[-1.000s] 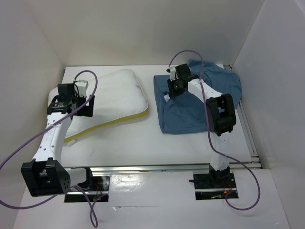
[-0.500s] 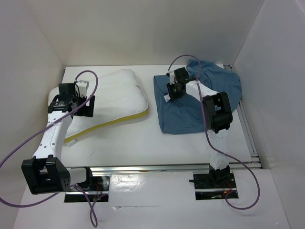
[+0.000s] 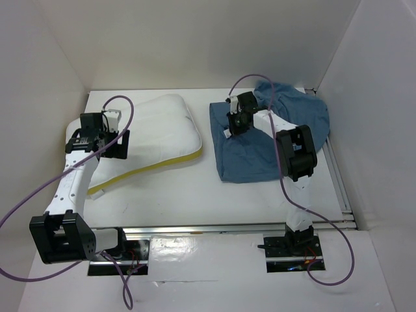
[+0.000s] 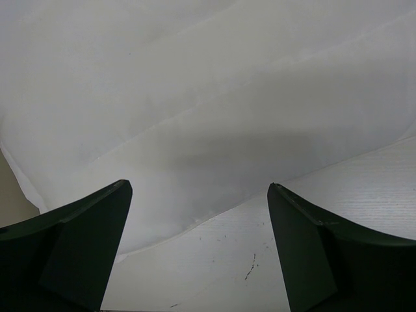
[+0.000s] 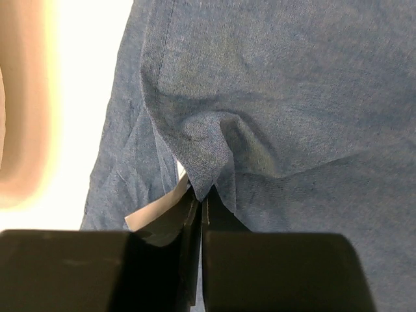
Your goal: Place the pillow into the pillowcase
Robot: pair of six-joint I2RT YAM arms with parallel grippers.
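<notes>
The white pillow (image 3: 159, 133), yellow strip along its near edge, lies at the left of the table. My left gripper (image 3: 117, 144) hangs over its left end, jaws open wide with nothing between them; in the left wrist view the pillow (image 4: 195, 117) fills the upper part and my left gripper (image 4: 198, 214) straddles its edge. The dusty-blue pillowcase (image 3: 270, 140) lies wrinkled at the right. My right gripper (image 3: 235, 125) is down on its left part, shut on a pinched fold of the pillowcase (image 5: 260, 97) in the right wrist view, right gripper (image 5: 201, 198), beside a small white tag (image 5: 153, 211).
White walls enclose the table on three sides. A metal rail (image 3: 221, 229) runs along the near edge by the arm bases. Purple cables (image 3: 257, 75) loop above both arms. Bare table (image 3: 208, 195) lies between and in front of the two fabrics.
My right gripper has closed on a fold of the pillowcase, and the right gripper has moved slightly down. The left arm has barely moved.
</notes>
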